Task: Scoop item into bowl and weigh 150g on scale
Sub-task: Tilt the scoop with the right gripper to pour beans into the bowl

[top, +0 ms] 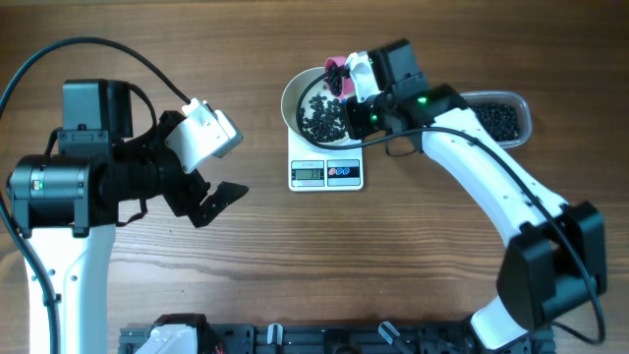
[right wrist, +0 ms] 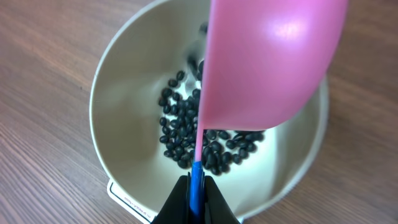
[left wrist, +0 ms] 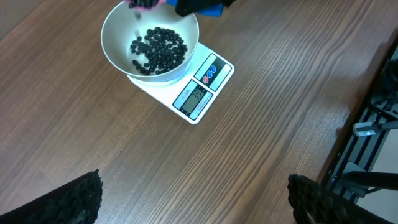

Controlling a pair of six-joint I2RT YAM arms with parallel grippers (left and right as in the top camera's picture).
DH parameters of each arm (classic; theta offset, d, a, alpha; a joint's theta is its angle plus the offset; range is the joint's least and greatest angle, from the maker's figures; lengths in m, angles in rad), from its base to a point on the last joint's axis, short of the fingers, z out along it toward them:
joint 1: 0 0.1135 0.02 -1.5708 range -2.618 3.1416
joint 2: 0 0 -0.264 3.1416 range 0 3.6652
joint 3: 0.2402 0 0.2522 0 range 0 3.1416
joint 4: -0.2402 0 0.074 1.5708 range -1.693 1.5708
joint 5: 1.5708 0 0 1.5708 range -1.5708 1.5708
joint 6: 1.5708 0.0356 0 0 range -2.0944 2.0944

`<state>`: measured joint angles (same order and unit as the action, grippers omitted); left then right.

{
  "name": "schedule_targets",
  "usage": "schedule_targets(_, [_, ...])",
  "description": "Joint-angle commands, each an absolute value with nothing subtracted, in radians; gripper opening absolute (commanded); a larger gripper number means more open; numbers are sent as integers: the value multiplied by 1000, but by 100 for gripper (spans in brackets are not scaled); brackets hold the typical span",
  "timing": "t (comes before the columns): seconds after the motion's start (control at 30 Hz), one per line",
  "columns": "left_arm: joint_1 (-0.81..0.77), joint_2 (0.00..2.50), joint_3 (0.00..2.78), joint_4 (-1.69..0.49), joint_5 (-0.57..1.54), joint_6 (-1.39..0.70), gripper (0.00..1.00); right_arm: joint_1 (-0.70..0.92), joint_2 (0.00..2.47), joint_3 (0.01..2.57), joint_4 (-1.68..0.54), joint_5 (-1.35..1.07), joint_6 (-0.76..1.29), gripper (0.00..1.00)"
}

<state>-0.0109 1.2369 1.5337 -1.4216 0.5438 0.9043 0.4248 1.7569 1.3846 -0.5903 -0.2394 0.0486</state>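
We see a matt, wood-grained table (top: 295, 275); the bowl (right wrist: 124, 93) looks smooth, faintly glossy; the pink scoop (right wrist: 267, 56) is shiny plastic; the black beads (right wrist: 180, 134) gleam slightly; the scale (left wrist: 199, 93) is smooth white plastic.

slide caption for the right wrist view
Right gripper holds the pink scoop by its blue handle above the white bowl of black beads.

Scale, centre of the overhead frame, has a grey display (left wrist: 196, 98) with dark digits; its round buttons (left wrist: 210, 70), one red and one blue, carry marks too small to tell.
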Motion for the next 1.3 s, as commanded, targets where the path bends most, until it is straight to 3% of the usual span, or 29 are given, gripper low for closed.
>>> schedule_targets(0.0, [-4,1234,1550,-1422,544,920,100,429,1702,1397,-605,-199,52,4])
schedule_targets(0.83, [-4,1234,1550,-1422,544,920,100,495,1702,1397,-700,13,-76,4])
schedule_targets(1.27, [-4,1234,1550,-1422,544,920,100,496,1702,1397,-700,7,-80,4])
